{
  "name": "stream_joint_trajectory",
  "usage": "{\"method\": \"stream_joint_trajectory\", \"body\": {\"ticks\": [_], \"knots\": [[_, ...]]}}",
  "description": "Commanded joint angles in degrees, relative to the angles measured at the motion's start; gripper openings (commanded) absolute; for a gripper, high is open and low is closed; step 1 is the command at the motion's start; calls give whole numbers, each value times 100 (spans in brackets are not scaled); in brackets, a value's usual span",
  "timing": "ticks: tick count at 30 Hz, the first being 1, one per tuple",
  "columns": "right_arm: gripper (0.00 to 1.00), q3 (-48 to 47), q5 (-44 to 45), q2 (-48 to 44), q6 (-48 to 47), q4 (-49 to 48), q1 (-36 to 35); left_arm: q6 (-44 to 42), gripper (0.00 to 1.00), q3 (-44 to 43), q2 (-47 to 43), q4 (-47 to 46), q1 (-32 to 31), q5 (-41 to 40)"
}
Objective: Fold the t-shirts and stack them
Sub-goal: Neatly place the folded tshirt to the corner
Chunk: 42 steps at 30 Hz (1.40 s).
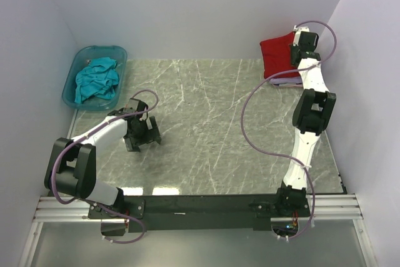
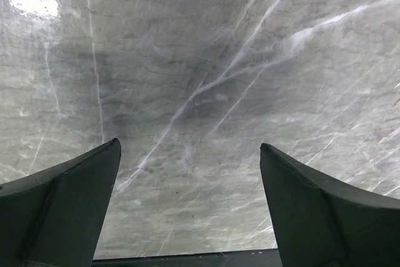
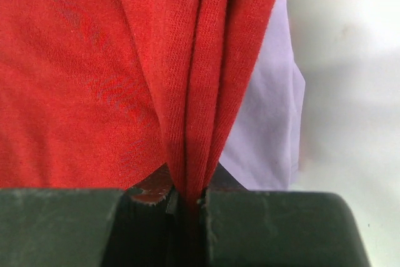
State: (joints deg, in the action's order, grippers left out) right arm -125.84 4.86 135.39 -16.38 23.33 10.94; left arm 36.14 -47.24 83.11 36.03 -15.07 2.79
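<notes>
Checking top view first: translucent blue-green plastic tub point(image 1: 70, 89) sits at the far-left corner of the grey marble-pattern table point(image 1: 206, 123). The crumpled teal soft-cloth t-shirt point(image 1: 97, 80) is inside it, unfolded. Straight across from the tub, at the far-right corner, the deep red soft-cloth t-shirt point(image 1: 277, 54) lies folded on the lavender soft-cloth t-shirt point(image 1: 282, 81), which shows only as a sliver at the near edge. Right gripper point(image 1: 296, 49) is at the red shirt's edge farthest from the tub, arm stretched out to reach it. Left gripper point(image 1: 141, 137) sits low over the table just nearward of the tub, holding nothing. I read that as parked close to the next shirt. I see a thin pale pink shirt edge under the lavender from here.

Left wrist: left gripper point(image 2: 190, 217) jaws wide apart, only marble between them, no cloth in view.

Right wrist: right gripper point(image 3: 186, 217) jaws pinched together on a bunched fold of the red shirt, cloth rising from the pinch in pleats. Lavender shirt point(image 3: 269, 123) peeks out past the red edge. My read: the pinch is there to set or square the red shirt on the stack, and it is not yet released. Three stacked, teal one in the tub, so past midway. Risk: retreating without opening drags the top layer off.
</notes>
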Motion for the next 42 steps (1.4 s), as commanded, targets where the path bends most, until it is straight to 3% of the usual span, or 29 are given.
{"method": "stream_joint_trajectory", "body": {"ticks": [1, 9, 12, 16, 19, 23, 30, 33, 42], "knots": [[2, 7, 287, -57, -146, -531, 163, 42, 98, 49, -5, -96, -31, 99], [15, 86, 665, 5, -269, -751, 216, 51, 98, 66, -5, -131, -66, 126], [26, 95, 867, 13, -252, -883, 242, 42, 98, 75, 3, -123, -75, 117], [50, 104, 1288, -4, -155, -1093, 259, 60, 98, 75, -14, -140, -92, 134], [57, 112, 1631, -74, -15, -1121, 277, 69, 98, 110, -49, -140, -101, 126], [61, 358, 1308, -521, 196, -1024, 233, 86, 98, 154, -102, -175, -110, 134], [67, 2008, 33, -1576, 206, -1410, -310, 174, 98, 356, -514, -342, -128, 240], [67, 2326, 146, -1727, 144, -1551, -731, 183, 98, 453, -699, -404, -128, 249], [64, 1678, 1437, -1015, -383, -1252, -1393, 200, 97, 655, -1306, -465, -128, 310]]}}
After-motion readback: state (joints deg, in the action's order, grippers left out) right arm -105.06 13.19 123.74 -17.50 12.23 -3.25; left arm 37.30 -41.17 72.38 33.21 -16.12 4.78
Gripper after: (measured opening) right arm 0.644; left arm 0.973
